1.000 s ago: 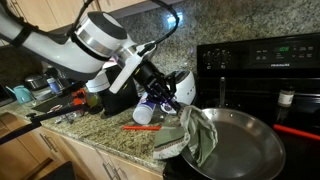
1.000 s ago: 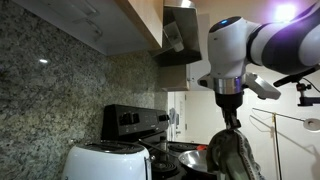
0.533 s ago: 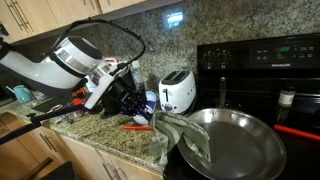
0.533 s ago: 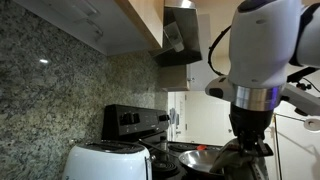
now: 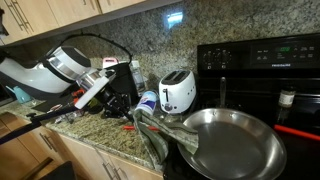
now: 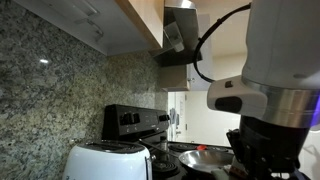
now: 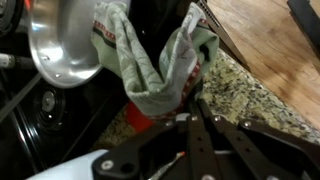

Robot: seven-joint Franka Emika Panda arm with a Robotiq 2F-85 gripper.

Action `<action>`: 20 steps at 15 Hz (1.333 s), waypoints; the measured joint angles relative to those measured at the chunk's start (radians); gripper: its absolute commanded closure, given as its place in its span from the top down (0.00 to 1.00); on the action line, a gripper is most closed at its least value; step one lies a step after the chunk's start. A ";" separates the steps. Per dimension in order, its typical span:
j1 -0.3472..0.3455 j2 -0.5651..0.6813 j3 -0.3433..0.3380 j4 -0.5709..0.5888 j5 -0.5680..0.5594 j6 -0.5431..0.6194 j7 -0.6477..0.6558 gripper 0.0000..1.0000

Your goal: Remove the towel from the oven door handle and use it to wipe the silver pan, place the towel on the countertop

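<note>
My gripper (image 7: 193, 100) is fully closed, its fingertips pinched together on one end of the towel (image 7: 150, 60). In the wrist view the cloth hangs off the fingertips in a loose, folded loop and runs away from the hand toward the pan (image 7: 65, 45), where its far end lies on the pan's rim.

In an exterior view the gripper (image 5: 128, 103) sits low over the countertop (image 5: 95, 135), and the towel (image 5: 158, 135) trails from it across the granite edge to the near rim of the pan (image 5: 235, 142). The pan is beyond the towel from the hand, resting on the black stove (image 5: 262, 60).

The toaster (image 5: 178, 90) stands just beside the hand, between it and the stove's back panel. A small red thing (image 5: 135, 127) lies on the granite right under the hand, partly covered by the cloth; I cannot tell what it is.

In an exterior view the arm (image 6: 270, 95) fills the side of the frame and the black gripper shows below it; the toaster (image 6: 105, 160), the stove and part of the pan (image 6: 205, 158) show too.
</note>
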 measured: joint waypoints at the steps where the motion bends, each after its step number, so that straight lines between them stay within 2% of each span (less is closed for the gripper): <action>1: 0.006 0.006 0.008 0.001 0.016 0.015 -0.045 0.01; 7: 0.025 0.022 0.044 0.003 0.200 0.143 -0.378 0.01; 13: 0.028 0.032 0.070 0.029 0.427 0.156 -0.667 0.01; 15: 0.027 0.039 0.069 0.048 0.456 0.156 -0.715 0.04; 20: 0.027 0.051 0.067 0.059 0.457 0.156 -0.722 0.04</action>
